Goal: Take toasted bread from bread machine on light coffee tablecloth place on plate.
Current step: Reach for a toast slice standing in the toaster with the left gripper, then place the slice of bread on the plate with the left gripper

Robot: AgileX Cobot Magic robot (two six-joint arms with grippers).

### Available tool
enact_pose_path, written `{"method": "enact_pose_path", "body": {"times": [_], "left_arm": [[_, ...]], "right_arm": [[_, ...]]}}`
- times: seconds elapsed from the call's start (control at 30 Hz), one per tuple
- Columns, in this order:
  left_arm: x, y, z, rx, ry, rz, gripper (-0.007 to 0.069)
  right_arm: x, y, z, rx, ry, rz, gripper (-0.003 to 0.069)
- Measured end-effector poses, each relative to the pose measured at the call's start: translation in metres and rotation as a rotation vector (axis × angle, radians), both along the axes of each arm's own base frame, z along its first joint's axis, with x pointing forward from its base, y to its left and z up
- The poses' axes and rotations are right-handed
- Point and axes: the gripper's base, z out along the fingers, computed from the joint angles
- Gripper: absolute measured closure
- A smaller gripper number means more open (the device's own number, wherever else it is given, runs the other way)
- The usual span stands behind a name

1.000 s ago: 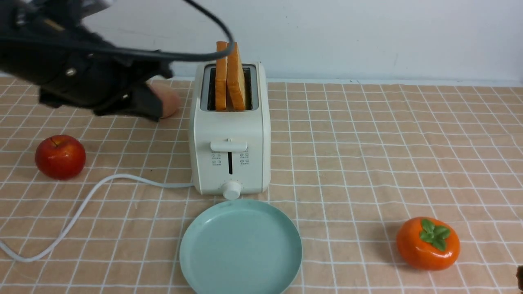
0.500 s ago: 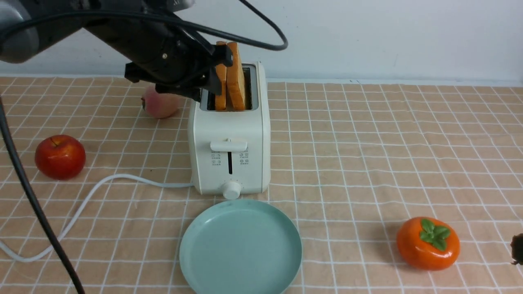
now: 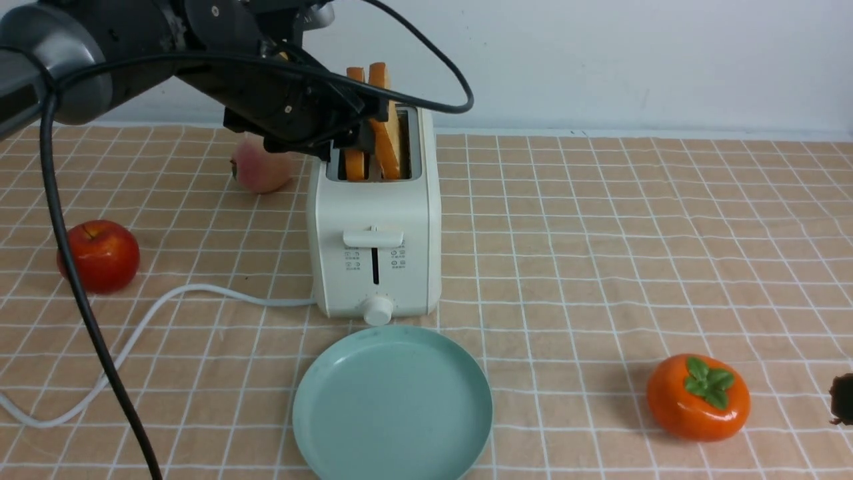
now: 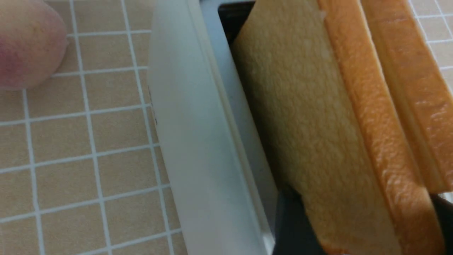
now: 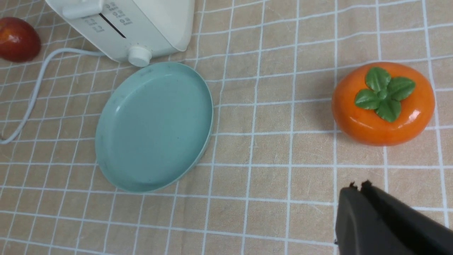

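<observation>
between left fingers [image 4: 293, 230], toasted bread [image 4: 318, 124]

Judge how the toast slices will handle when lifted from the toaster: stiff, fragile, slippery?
Probably stiff: both toast slices stand unbent in the toaster. Likely light, being thin. Their rough, porous faces should resist slipping, but might crumble under a hard squeeze.

left gripper [image 3: 365, 128]: swung from far left to the cream-white two-slot toaster [image 3: 373, 253]; black fingers now closing on the left slice.
two square golden toast slices [image 3: 388, 147]: tops slightly higher.
pink peach [image 3: 256, 170]: now uncovered.
right gripper [image 3: 841, 399]: dark tip higher at right edge.
</observation>
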Motion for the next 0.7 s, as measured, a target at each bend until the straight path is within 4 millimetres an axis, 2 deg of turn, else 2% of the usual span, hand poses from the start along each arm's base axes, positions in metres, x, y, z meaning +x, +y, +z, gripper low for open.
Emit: {"method": "enact_pose_path", "body": {"times": [0.07,0.1,0.13,0.17,0.2,0.27,0.37,0.47,0.53,0.57,0.6,0.63,0.67,0.7], "left_arm": [[0.0,0.001,0.0,0.012,-0.005,-0.001,0.0341],[0.0,0.001,0.0,0.012,-0.005,-0.001,0.0349],[0.0,0.001,0.0,0.022,-0.008,-0.002,0.0425],[0.0,0.001,0.0,0.022,-0.008,-0.002,0.0435],[0.0,0.001,0.0,0.025,-0.006,-0.003,0.0511],[-0.001,0.002,0.001,0.032,-0.004,-0.005,0.055],[-0.005,0.003,0.007,0.041,-0.004,-0.012,0.0551],[-0.017,0.008,0.03,0.053,-0.049,-0.014,0.0551],[-0.033,0.013,0.058,0.044,-0.112,-0.013,0.0551],[-0.035,0.013,0.061,0.042,-0.117,-0.014,0.0551],[-0.044,0.016,0.074,0.037,-0.135,-0.015,0.0551],[-0.067,0.022,0.1,0.028,-0.171,-0.021,0.0551],[-0.07,0.023,0.102,0.029,-0.169,-0.023,0.0551],[-0.092,0.028,0.121,0.026,-0.177,-0.033,0.0551]], "right_arm": [[0.0,0.0,0.0,0.0,0.0,0.0,0.0654],[0.0,0.0,0.0,0.0,0.0,0.0,0.0654],[0.0,0.0,0.0,0.0,0.0,0.0,0.0653],[0.0,0.0,0.0,0.0,0.0,0.0,0.0653],[0.0,0.0,0.0,0.0,0.0,0.0,0.0651],[0.0,0.0,0.0,0.001,0.0,0.0,0.065],[0.0,0.0,0.0,0.001,0.0,0.0,0.0648],[0.0,0.0,0.0,0.001,0.0,0.0,0.0645],[0.0,0.0,0.0,0.001,0.0,0.0,0.0642],[0.0,0.0,0.0,0.001,0.0,0.0,0.0642],[0.0,0.0,0.0,0.001,0.0,0.0,0.0641],[0.0,0.0,0.0,0.001,0.0,0.0,0.0639],[0.0,0.0,0.0,0.001,0.0,0.0,0.0639],[0.0,0.0,0.0,0.001,0.0,0.0,0.0638]]}}
